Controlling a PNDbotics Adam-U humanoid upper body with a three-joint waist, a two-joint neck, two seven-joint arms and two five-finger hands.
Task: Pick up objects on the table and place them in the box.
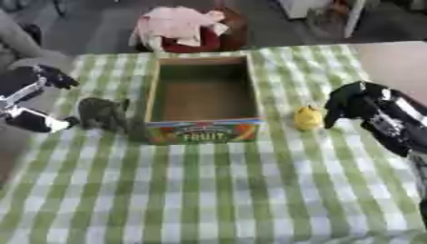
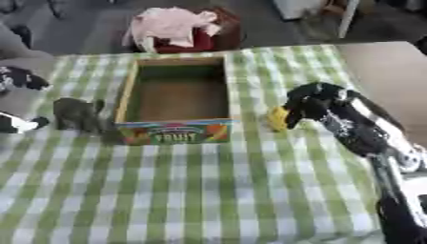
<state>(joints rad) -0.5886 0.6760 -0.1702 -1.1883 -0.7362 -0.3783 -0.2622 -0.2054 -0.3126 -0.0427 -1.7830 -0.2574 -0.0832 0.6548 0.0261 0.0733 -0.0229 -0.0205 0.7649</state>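
The fingers of the right hand are seen curled downward just beside a small yellow object; whether it is touched cannot be told, and nothing is seen gripped. The left hand is held spread at the table's left edge — one dark finger above, one white-tipped finger below — with a grey toy lying just off the lower tip, apart from it.

Two loose objects are counted on the table: the yellow one to the right of the box and the grey one to its left, each near a front corner. One box is present, open-topped, with "FRUIT" printed on its front wall; nothing is seen inside it.

The box is set toward the far middle of the green-checked cloth. A wide stretch of cloth is left bare in front of it, down to the near edge. To the right, past the yellow object, the cloth ends and plain tabletop is shown — the right arm is laid across that side. Beyond the far edge a pink cloth is draped over a red seat.
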